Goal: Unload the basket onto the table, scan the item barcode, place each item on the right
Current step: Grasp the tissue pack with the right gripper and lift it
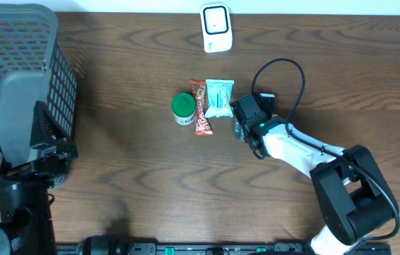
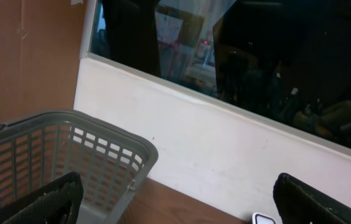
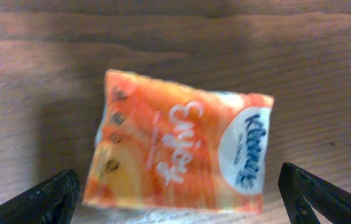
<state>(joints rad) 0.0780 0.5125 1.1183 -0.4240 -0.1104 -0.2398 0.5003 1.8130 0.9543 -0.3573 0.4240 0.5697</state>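
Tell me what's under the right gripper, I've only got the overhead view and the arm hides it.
Observer: An orange Kleenex pack lies flat on the table, with the open fingers of the right gripper to either side of it.
Operator: Any barcode showing?
Observer: None on the upward face; only the brand print shows.
Operator: What does the left wrist camera see?
Observer: The open left gripper points at the rim of the grey basket and a white wall beyond.
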